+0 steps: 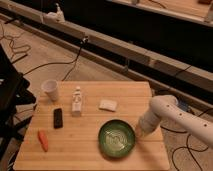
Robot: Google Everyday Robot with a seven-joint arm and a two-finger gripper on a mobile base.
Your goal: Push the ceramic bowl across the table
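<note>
The ceramic bowl, a wide dark green dish with pale swirls in its centre, sits on the light wooden table near the front right. My white arm reaches in from the right. My gripper is low at the bowl's right rim, touching or nearly touching it.
On the table are a white cup at the back left, a small white bottle, a black rectangular object, an orange carrot-like item at the front left, and a pale sponge-like block. Cables lie on the floor behind.
</note>
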